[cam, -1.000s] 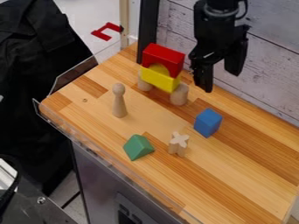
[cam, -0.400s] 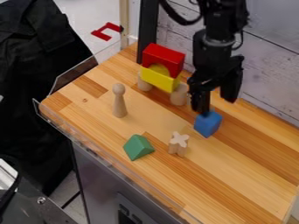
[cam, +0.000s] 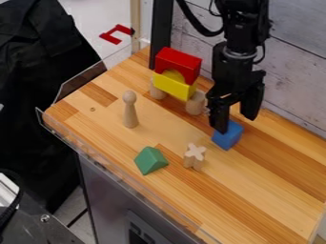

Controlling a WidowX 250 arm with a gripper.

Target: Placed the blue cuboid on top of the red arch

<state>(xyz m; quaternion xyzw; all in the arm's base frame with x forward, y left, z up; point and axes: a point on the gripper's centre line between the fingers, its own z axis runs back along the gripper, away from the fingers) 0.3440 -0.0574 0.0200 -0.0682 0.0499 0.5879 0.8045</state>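
Pale painted boards point(cam: 296, 62) form the wall behind the striped wooden tabletop point(cam: 261, 190), and the blue block point(cam: 227, 138) sits there on the wood, right of the middle. Its upper part is partly covered by the claw point(cam: 235, 123), which hangs over it with fingers spread wide, one on either side of the block's top as far as this angle shows. The near finger looks very close to the block; whether it touches, I can't tell. If the claw comes down off-centre, that finger could land on the top or shove the block sideways; closing out of line with the side faces could twist it. Later, the bigger worry is the stack: a low carry or a hard set-down could knock the red arch point(cam: 180, 60) off its perch. The block's broadest visible side faces the lower left, with a corner towards the bottom edge; it is so nearly cube-like that its long axis is unclear. To its lower left stands a cross-shaped piece point(cam: 194, 157), then a green wedge point(cam: 151, 160), a wooden peg doll point(cam: 130, 110) and, farther back, the yellow block point(cam: 173, 87) under the arch.
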